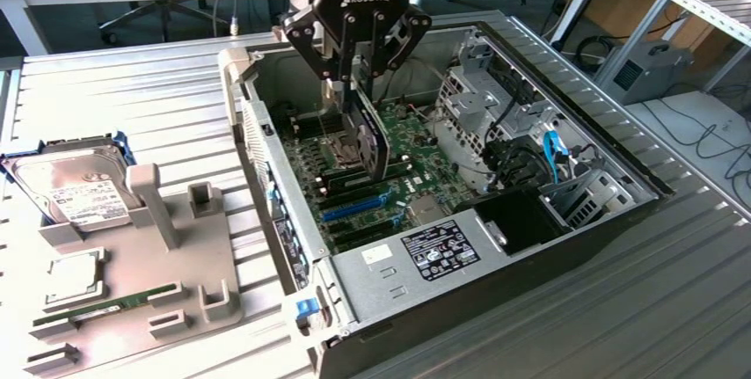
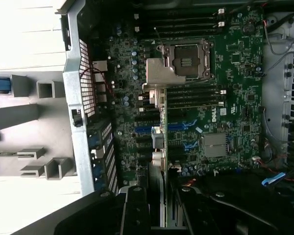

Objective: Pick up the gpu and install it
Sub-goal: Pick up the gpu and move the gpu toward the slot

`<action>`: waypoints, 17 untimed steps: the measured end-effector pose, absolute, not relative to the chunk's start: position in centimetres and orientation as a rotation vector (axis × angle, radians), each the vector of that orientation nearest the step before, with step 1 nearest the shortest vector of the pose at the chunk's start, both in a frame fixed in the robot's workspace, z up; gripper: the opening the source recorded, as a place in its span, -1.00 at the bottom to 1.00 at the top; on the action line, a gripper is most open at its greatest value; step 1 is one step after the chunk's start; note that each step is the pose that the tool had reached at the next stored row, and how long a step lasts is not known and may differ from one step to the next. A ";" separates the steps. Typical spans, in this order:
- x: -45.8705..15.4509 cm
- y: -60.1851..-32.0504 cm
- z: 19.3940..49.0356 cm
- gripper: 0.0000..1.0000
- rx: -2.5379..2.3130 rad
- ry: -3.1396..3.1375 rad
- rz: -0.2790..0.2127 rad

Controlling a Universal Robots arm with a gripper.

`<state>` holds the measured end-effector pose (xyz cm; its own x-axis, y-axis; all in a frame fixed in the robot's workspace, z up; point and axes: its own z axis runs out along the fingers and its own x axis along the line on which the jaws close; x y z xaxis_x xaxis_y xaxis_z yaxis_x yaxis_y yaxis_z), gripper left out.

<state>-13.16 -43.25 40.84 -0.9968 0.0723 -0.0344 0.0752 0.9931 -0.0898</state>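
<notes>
My claw (image 1: 355,78) gripped the gpu (image 1: 375,142) edge-down over the board (image 1: 428,155), and I judged it should descend upright, its edge lined squarely with a blue slot (image 1: 352,209).

The gpu (image 1: 373,143) is black, the motherboard (image 2: 240,73) green with blue slots (image 1: 352,209).

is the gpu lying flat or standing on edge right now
On edge: the gpu hangs vertically, clamped between the fingers, over the motherboard inside the open case.
</notes>
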 end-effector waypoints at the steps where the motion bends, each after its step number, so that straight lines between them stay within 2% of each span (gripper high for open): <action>1: -13.1 -43.2 40.8 -0.47 0.115 3.105 -0.142; 17: -12.2 -43.0 40.5 -0.47 0.115 3.104 -0.152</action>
<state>-12.15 -43.05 40.55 -0.9968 0.0721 -0.0349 0.0752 0.9925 -0.0965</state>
